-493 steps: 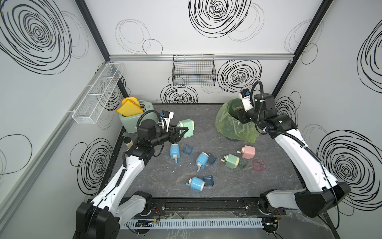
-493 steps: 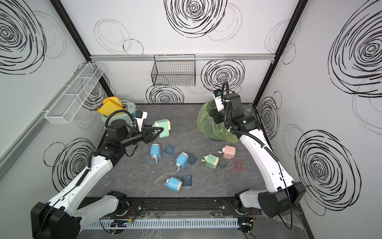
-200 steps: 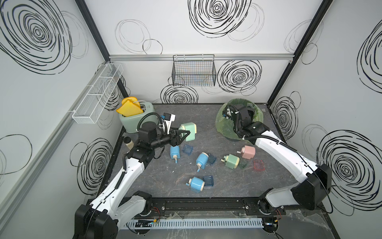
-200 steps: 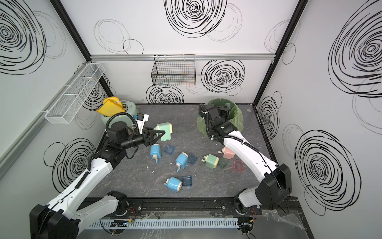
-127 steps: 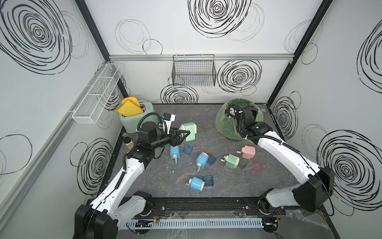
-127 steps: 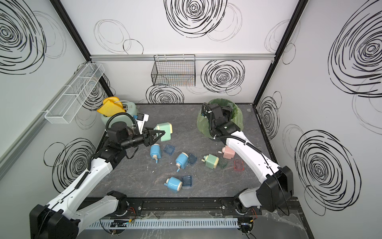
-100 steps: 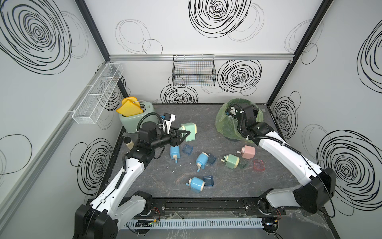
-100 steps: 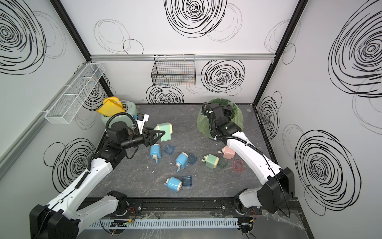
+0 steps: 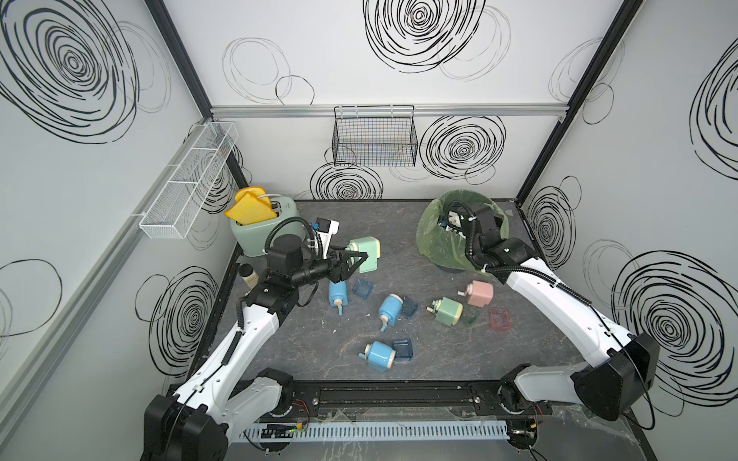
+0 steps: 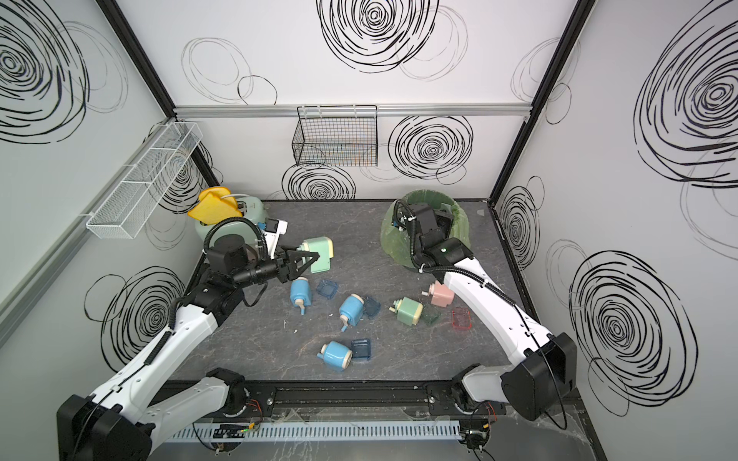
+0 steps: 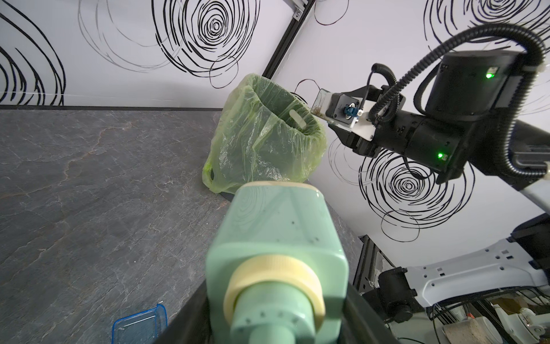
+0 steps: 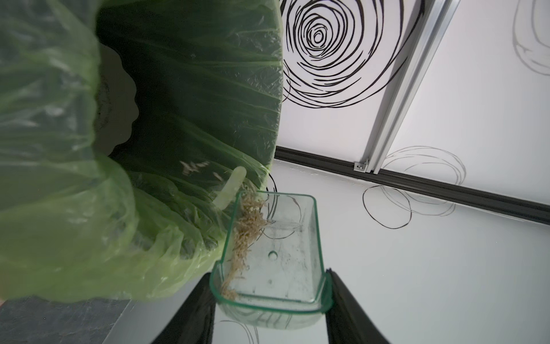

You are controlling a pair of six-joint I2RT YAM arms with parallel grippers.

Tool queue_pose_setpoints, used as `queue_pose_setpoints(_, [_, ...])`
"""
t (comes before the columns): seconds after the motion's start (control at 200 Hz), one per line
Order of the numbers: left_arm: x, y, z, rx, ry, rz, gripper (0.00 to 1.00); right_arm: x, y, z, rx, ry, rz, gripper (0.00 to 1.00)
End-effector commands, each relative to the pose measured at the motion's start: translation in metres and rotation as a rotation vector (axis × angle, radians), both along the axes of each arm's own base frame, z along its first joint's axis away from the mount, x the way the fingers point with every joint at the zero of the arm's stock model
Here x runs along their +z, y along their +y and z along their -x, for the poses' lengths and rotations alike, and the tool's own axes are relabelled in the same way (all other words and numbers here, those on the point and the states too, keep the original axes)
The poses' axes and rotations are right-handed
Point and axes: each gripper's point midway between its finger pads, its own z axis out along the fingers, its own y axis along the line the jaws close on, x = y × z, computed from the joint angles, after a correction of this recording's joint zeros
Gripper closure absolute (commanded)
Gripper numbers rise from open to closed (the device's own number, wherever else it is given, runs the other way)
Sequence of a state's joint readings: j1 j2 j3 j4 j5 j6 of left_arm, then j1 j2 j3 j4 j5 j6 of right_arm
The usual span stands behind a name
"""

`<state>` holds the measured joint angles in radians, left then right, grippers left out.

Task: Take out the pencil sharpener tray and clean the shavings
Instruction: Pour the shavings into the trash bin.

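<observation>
**Step in hand: emptying the tray into the bin.**

The right tool (image 12: 269,286) holds the tray (image 12: 276,247) at the mouth of the bin (image 9: 435,239). Its jaws are partly apart and clamped on the two side walls at the tray's near end. The tray is tipped, with its open face toward the green liner (image 12: 178,119). The shavings (image 12: 247,226) lie in a line along the wall nearest the liner and reach its far corner. The rest of the tray floor looks nearly bare apart from fine dust.

To do the step well:

- **Tilt:** the far corner should probably be lowered further over the opening, so the shavings slide out along the wall rather than over its edge.
- **Position:** the tray's mouth should be kept inside the rim. Spillage onto the counter (image 9: 459,359) is the likely fault.
- **Release:** a short shake or a tap against the liner may be needed, as the clump looks compacted.
- **Grip:** the clamp should not be loosened while tipping.

The left tool (image 9: 351,263) is clamped, jaws partly apart, on the mint-green sharpener body (image 9: 365,249). The body appears lifted off the counter, near the toaster (image 9: 263,231) and well apart from the bin.
</observation>
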<state>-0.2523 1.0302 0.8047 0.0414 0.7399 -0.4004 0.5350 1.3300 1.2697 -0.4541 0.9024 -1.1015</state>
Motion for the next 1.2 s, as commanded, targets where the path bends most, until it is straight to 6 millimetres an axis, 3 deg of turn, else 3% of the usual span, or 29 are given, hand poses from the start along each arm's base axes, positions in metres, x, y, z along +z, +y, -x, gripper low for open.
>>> queue_pose_setpoints(0.0, [0.027, 0.001, 0.002, -0.011, -0.102, 0.030, 0.81, 0.010, -0.001, 0.002, -0.006, -0.013, -0.022, 0.51])
queue_pose_setpoints(0.06, [0.028, 0.001, 0.002, -0.012, -0.102, 0.039, 0.81, -0.007, 0.018, 0.007, 0.080, 0.074, -0.073, 0.50])
queue_pose_setpoints(0.185, [0.028, 0.002, 0.002, -0.008, -0.106, 0.029, 0.81, 0.034, -0.002, -0.008, -0.040, -0.135, -0.026, 0.55])
queue_pose_setpoints(0.265, [0.028, 0.002, 0.002, -0.007, -0.104, 0.036, 0.81, -0.007, 0.019, 0.003, 0.062, 0.058, -0.102, 0.50])
queue_pose_setpoints(0.29, [0.029, 0.002, 0.001, -0.007, -0.104, 0.039, 0.81, -0.012, 0.022, 0.005, 0.078, 0.069, -0.086, 0.51])
queue_pose_setpoints(0.39, [0.028, 0.001, 0.002, -0.009, -0.104, 0.029, 0.81, 0.032, -0.002, -0.009, -0.045, -0.138, -0.055, 0.54])
queue_pose_setpoints(0.49, [0.028, 0.001, 0.002, -0.009, -0.101, 0.037, 0.81, -0.017, 0.019, 0.007, 0.078, 0.092, -0.155, 0.49])
queue_pose_setpoints(0.515, [0.029, 0.002, 0.002, -0.010, -0.104, 0.041, 0.81, -0.015, 0.017, 0.004, 0.068, 0.053, -0.104, 0.51])
queue_pose_setpoints(0.605, [0.028, 0.002, 0.002, -0.008, -0.105, 0.029, 0.81, 0.024, -0.008, -0.009, -0.051, -0.136, -0.049, 0.52])
queue_pose_setpoints(0.63, [0.027, 0.002, 0.002, -0.008, -0.103, 0.029, 0.81, 0.017, -0.003, -0.007, -0.020, -0.084, -0.105, 0.50])
queue_pose_setpoints(0.665, [0.027, 0.002, 0.002, -0.008, -0.100, 0.033, 0.81, -0.007, 0.013, 0.001, 0.049, 0.054, -0.191, 0.47])
queue_pose_setpoints(0.7, [0.028, 0.002, 0.002, -0.008, -0.101, 0.040, 0.81, -0.016, 0.023, 0.003, 0.085, 0.082, -0.185, 0.48])
queue_pose_setpoints(0.735, [0.029, 0.003, 0.001, -0.006, -0.102, 0.042, 0.81, -0.010, 0.015, -0.002, 0.044, 0.023, -0.102, 0.51])
queue_pose_setpoints(0.795, [0.028, 0.003, 0.001, -0.005, -0.105, 0.029, 0.81, 0.020, -0.005, -0.014, -0.065, -0.125, -0.066, 0.51])
queue_pose_setpoints(0.83, [0.027, 0.003, 0.001, -0.005, -0.101, 0.027, 0.81, 0.010, 0.003, -0.014, -0.028, -0.067, -0.129, 0.49])
queue_pose_setpoints(0.87, [0.026, 0.002, 0.001, -0.007, -0.096, 0.033, 0.82, -0.026, 0.020, 0.001, 0.059, 0.125, -0.179, 0.47])
queue_pose_setpoints(0.895, [0.027, 0.002, 0.001, -0.008, -0.095, 0.040, 0.81, -0.035, 0.026, 0.005, 0.094, 0.155, -0.150, 0.48])
queue_pose_setpoints(0.93, [0.029, 0.002, 0.001, -0.009, -0.100, 0.043, 0.81, -0.024, 0.018, -0.002, 0.048, 0.063, -0.080, 0.50])
queue_pose_setpoints(1.001, [0.028, 0.002, 0.001, -0.007, -0.103, 0.028, 0.81, 0.019, -0.006, -0.018, -0.082, -0.133, -0.060, 0.52])
queue_pose_setpoints(1.096, [0.026, 0.001, 0.000, -0.011, -0.093, 0.039, 0.82, -0.015, 0.031, -0.001, 0.096, 0.096, -0.170, 0.50])
queue_pose_setpoints(1.126, [0.028, 0.001, 0.000, -0.012, -0.095, 0.044, 0.81, 0.001, 0.024, -0.010, 0.048, -0.011, -0.130, 0.54])
queue_pose_setpoints(1.166, [0.028, 0.001, 0.000, -0.012, -0.098, 0.040, 0.82, 0.034, 0.005, -0.019, -0.067, -0.188, -0.082, 0.55])
queue_pose_setpoints(1.191, [0.028, 0.002, -0.001, -0.008, -0.098, 0.033, 0.82, 0.044, -0.001, -0.021, -0.093, -0.234, -0.087, 0.54])
